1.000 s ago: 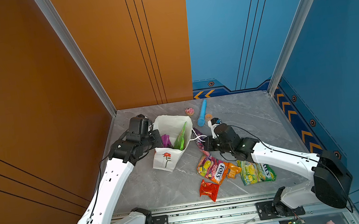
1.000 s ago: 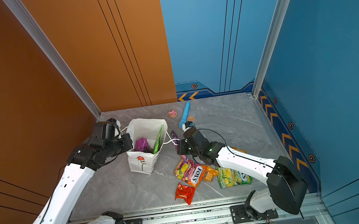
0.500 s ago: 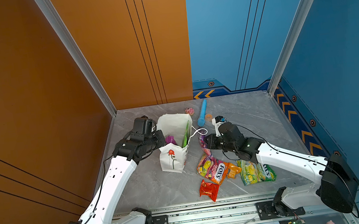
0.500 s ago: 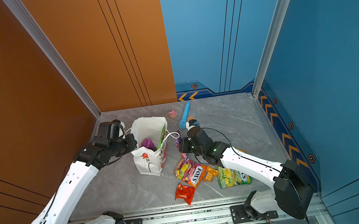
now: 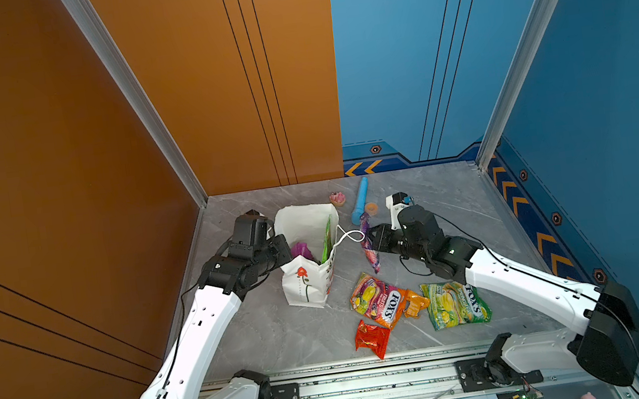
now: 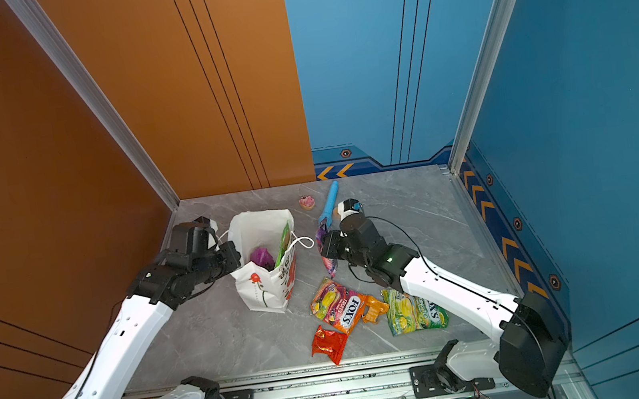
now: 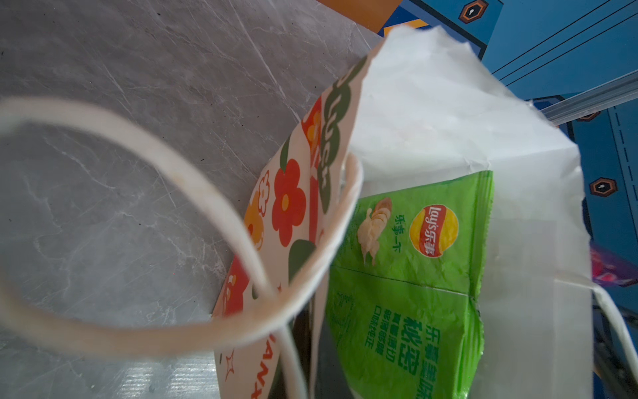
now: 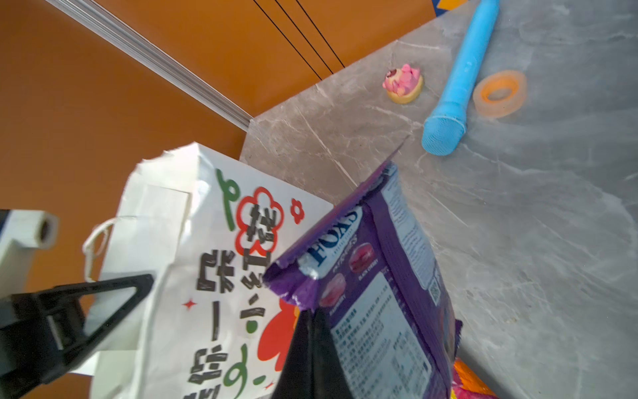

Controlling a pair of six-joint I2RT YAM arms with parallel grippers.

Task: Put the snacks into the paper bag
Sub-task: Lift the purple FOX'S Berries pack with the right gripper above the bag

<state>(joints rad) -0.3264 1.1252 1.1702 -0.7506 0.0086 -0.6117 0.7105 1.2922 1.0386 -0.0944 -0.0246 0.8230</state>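
The white flower-print paper bag stands upright at the table's left middle. My left gripper is shut on its left rim. Inside stand a green chip bag and a purple pack. Just right of the bag, my right gripper is shut on a purple FOX'S pack, which hangs above the table. An orange FOX'S bag, a small orange packet, a green FOX'S bag and a red packet lie near the front.
A blue tube, a pink cake toy and an orange tape ring lie behind the bag. Orange wall on the left, blue walls at the back and right. A metal rail runs along the front.
My left gripper has stayed almost still while the paper bag swung from a slant to upright and its mouth narrowed. My right gripper has risen a little with the purple pack.
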